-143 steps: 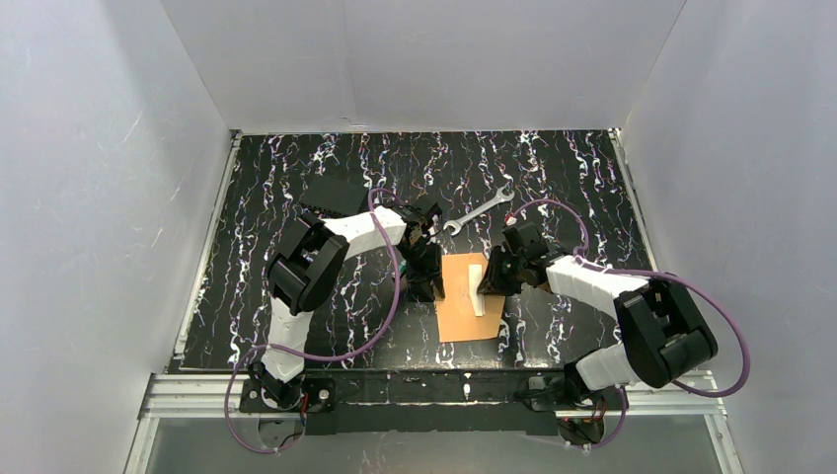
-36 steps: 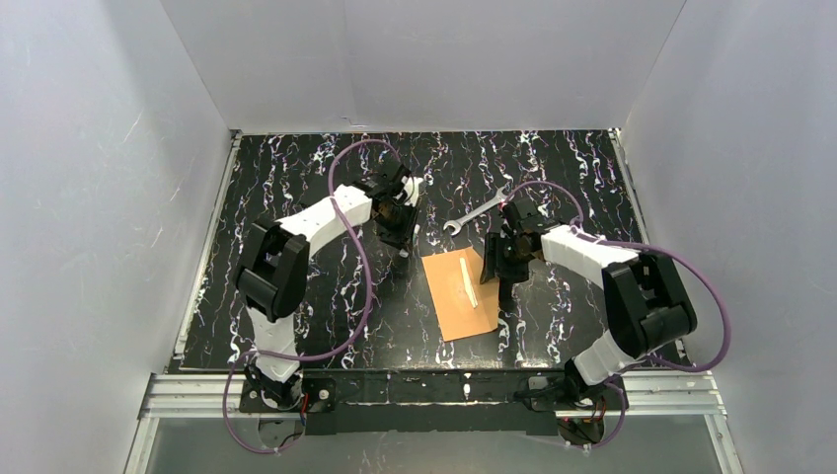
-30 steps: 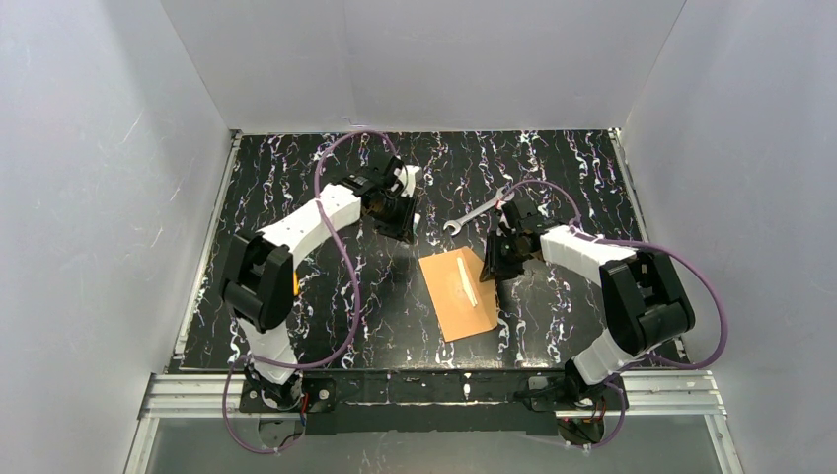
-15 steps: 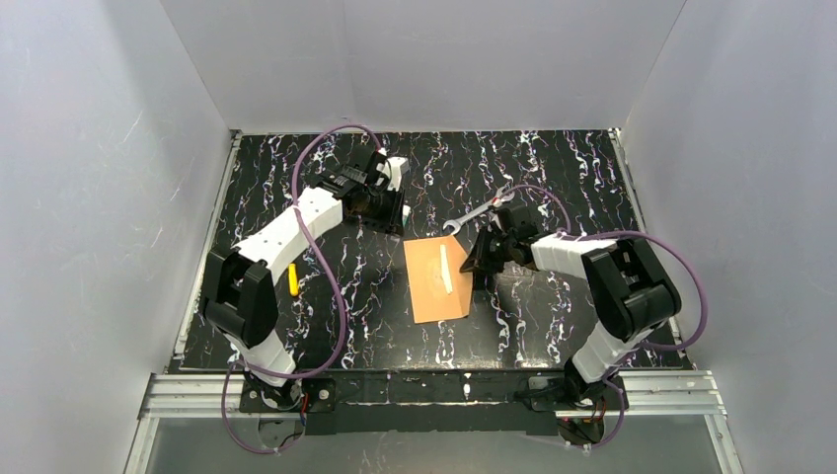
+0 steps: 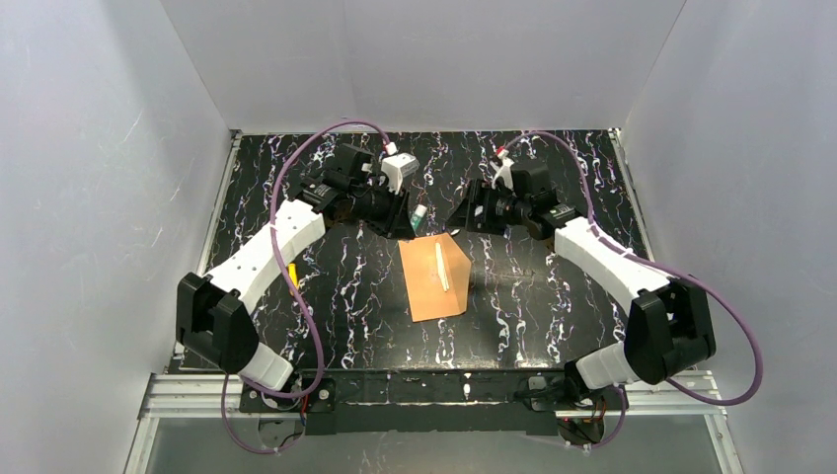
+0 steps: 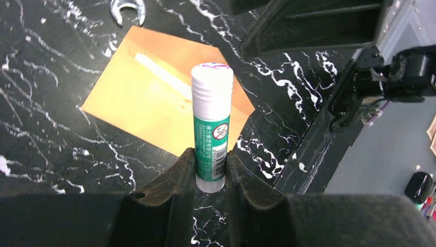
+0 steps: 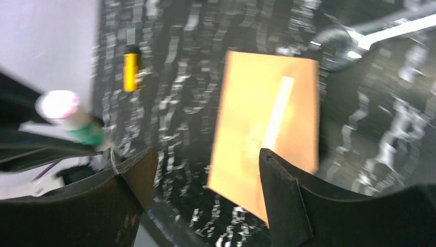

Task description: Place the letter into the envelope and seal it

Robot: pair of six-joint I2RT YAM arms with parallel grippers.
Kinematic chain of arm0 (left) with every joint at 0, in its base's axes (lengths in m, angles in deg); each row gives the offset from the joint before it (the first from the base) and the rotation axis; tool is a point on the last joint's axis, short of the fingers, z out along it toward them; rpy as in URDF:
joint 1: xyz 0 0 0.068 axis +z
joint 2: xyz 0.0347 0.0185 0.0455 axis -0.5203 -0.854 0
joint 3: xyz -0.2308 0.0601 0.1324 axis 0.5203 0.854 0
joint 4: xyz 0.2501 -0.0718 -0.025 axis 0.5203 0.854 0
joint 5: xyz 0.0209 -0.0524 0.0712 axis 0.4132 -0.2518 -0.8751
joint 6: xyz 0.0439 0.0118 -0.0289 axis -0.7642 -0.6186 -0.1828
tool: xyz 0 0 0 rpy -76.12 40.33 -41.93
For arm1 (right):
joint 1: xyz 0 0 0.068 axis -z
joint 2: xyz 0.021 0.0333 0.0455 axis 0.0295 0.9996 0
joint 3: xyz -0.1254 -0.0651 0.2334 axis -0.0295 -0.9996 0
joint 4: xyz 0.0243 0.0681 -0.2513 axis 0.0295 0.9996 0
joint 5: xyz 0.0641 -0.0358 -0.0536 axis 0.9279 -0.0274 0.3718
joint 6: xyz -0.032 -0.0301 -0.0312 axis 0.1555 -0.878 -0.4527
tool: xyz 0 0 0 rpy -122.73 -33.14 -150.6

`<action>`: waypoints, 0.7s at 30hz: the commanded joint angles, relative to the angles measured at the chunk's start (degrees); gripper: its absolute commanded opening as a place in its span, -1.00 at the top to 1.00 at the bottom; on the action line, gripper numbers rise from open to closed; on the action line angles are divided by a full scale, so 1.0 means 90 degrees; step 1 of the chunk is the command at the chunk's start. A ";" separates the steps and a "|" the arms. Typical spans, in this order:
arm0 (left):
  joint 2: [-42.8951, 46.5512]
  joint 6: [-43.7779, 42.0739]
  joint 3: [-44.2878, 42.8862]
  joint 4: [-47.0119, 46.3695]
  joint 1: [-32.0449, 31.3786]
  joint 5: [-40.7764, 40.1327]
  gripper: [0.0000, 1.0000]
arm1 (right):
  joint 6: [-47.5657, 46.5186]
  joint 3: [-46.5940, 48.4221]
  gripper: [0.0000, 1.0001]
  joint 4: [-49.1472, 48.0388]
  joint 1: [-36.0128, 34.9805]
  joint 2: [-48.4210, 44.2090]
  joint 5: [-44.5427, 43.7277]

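Observation:
The orange-brown envelope [image 5: 429, 288] lies flat mid-table with a pale strip [image 5: 440, 267] across its face. It also shows in the left wrist view [image 6: 149, 98] and, blurred, in the right wrist view [image 7: 247, 103]. The letter is hidden from every view. My left gripper [image 5: 405, 222] hovers over the envelope's far left corner, shut on a green glue stick with a white cap [image 6: 211, 128]. My right gripper [image 5: 462, 217] hangs above the far right corner, its fingers [image 7: 280, 185] spread wide with nothing between them.
A silver wrench [image 7: 360, 36] lies just beyond the envelope; its end also shows in the left wrist view [image 6: 127, 6]. A small yellow object [image 5: 292, 279] rests on the marbled table [image 5: 553, 296] to the left, under the left arm. White walls enclose three sides.
The right gripper has opened, lifted off the envelope's right edge and moved farther out. The envelope has slid left. The left arm has risen, still holding the glue stick.

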 commanded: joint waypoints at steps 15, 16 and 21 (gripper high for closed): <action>0.0103 -0.1400 -0.0615 0.0519 0.0016 0.0850 1.00 | 0.0696 0.1089 -0.48 -0.1356 -0.0444 -0.0031 0.2114; 0.0104 -0.1443 -0.0642 0.0565 0.0013 0.0881 1.00 | 0.0678 0.1176 -0.42 -0.1233 -0.0462 0.0023 0.1990; 0.0117 -0.1551 -0.0695 0.0657 0.0004 0.0944 1.00 | 0.0758 0.1424 -0.24 -0.0925 -0.0543 0.0267 0.1697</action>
